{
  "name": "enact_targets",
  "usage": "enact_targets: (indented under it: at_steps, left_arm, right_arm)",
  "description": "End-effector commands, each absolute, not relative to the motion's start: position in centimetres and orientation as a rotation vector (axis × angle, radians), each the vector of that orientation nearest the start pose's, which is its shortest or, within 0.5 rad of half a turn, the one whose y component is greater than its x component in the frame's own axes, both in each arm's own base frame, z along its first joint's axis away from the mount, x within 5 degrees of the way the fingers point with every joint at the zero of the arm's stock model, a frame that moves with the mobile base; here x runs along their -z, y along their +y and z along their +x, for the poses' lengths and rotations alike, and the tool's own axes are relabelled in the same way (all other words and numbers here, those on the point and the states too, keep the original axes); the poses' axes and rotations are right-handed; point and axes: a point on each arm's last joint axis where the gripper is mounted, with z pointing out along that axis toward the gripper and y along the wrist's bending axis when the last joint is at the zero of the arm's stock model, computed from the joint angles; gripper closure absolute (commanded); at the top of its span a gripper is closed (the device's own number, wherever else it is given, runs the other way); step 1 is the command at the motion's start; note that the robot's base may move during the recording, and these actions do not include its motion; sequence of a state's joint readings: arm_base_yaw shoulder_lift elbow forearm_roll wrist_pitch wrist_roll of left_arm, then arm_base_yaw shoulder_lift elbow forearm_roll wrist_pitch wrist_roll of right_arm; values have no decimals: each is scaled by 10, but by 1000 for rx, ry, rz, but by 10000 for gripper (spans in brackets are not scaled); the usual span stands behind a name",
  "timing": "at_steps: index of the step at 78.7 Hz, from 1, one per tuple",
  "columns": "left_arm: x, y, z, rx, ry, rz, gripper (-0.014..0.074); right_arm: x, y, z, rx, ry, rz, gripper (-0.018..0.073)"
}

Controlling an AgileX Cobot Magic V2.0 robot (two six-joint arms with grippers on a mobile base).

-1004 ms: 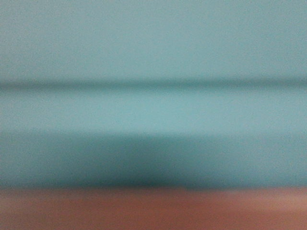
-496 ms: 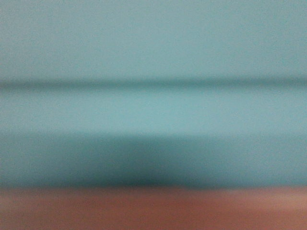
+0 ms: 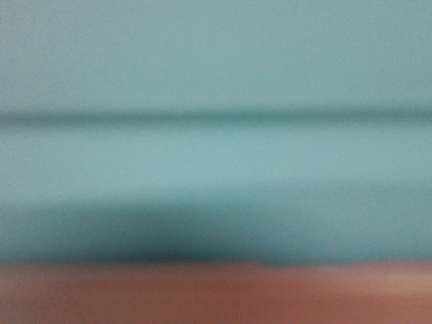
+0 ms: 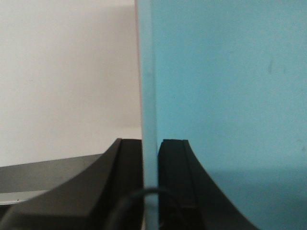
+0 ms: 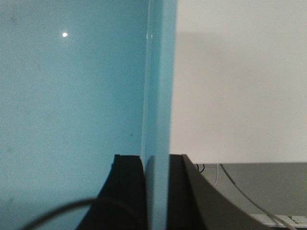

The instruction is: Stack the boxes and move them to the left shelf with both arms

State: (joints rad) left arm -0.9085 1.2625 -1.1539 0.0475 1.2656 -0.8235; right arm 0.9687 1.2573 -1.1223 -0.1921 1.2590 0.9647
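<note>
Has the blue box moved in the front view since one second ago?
No: the blue box keeps the same border with the pink box.

Both hands are pretty much the same deal. The left hand has two matte black fingers, flat on the inner faces, squared off at the tips, then sweeping outward in a curve toward the base, kinda fin-shaped. A thin dark cable loops across the bottom. The right hand has matching black fingers and its own thin dark cable arcing across.
</note>
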Motion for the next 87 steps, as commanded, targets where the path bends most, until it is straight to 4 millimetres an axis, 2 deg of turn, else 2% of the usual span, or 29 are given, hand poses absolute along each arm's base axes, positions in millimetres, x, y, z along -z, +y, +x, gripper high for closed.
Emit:
enact_targets:
  at_steps: [1, 87]
  left_arm:
    - [-350, -174, 132, 343, 2921, 152, 601]
    - [-350, -175, 130, 365, 2935, 150, 601]
  right_arm:
    - [-345, 174, 137, -247, 2786, -62, 492]
    - [-344, 173, 137, -238, 2791, -61, 492]
